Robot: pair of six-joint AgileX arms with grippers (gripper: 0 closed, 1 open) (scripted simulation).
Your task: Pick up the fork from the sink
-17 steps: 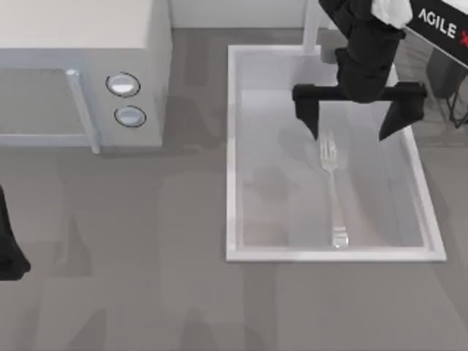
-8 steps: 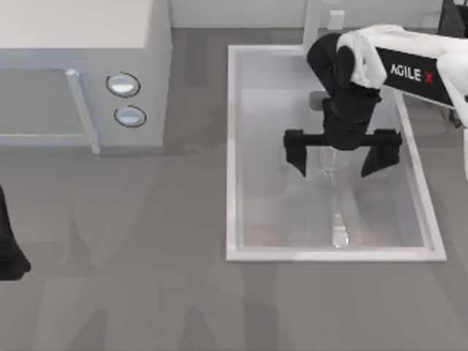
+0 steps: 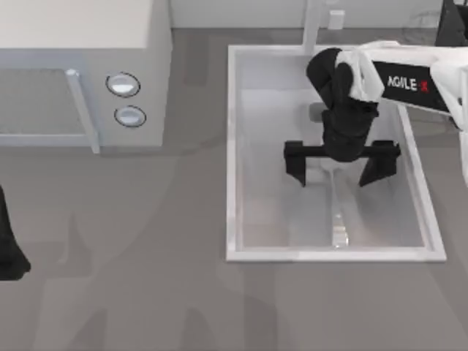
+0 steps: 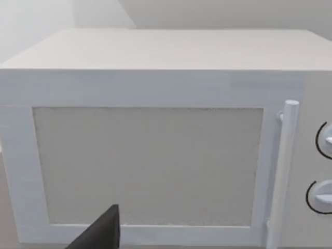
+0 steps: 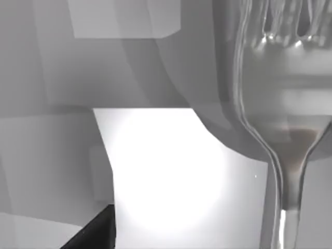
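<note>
My right gripper hangs low in the sink, jaws spread wide and empty, straddling the fork lying flat on the sink floor. Fork's probably thin, stiff, light and slick, so I'd pinch across the neck below the tines. Left gripper sits parked well left of the sink.

From the top view you looked straight down on the table, with the microwave at the left and the sink at the right. Your left wrist camera faced the microwave door head-on from close range. Your right wrist camera sat very near the fork, which the top view shared inside the sink.
</note>
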